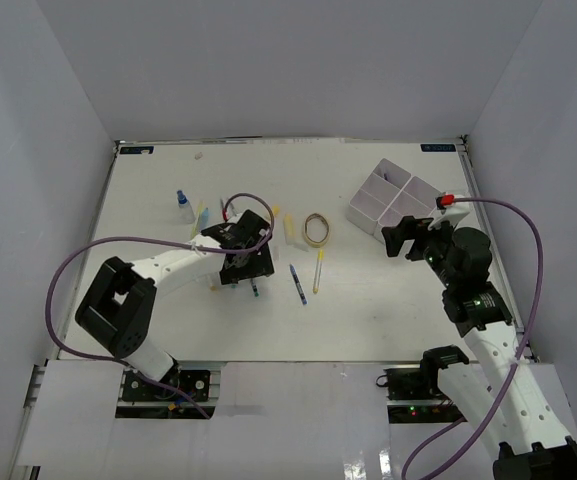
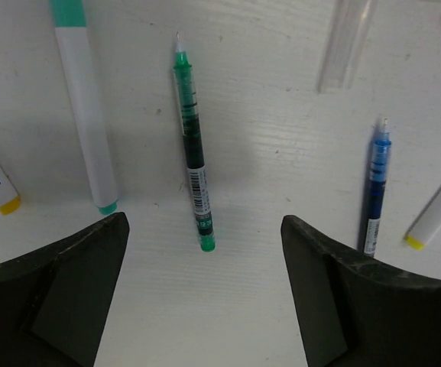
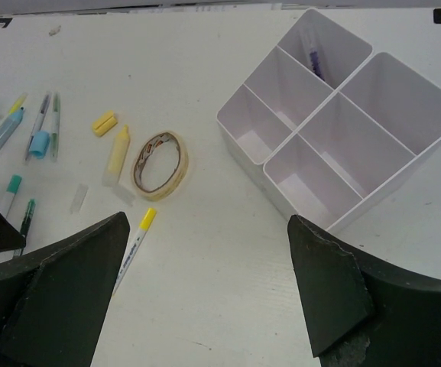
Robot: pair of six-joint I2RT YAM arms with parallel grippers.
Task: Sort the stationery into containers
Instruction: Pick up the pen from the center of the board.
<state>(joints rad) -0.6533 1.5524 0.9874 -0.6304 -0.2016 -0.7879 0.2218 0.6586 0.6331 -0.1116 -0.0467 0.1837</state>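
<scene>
Two arms share a white bench (image 1: 368, 320). The divided tray (image 3: 336, 93) stands at its right rear with one pen (image 3: 314, 57) in the far compartment, and the rest of the stationery lies loose to the left and middle, well apart from the tray. Probable faults, judged from this layout: a long carry across the bench could swing a thin pen loose. A pen lowered flat might bridge a compartment rim instead of dropping in. A grip taken at the tail end would let the pen tip downward. The left finger could also nudge the white marker (image 2: 86, 122) lying just beside. The right pincer (image 3: 209, 260) hangs released near the tray's front, grasping nothing. The left pincer (image 2: 205, 267) is also spread wide and unladen, straddling the tail of the green pen (image 2: 193, 153) without touching it, with the blue pen (image 2: 374, 191) outside its right finger.
</scene>
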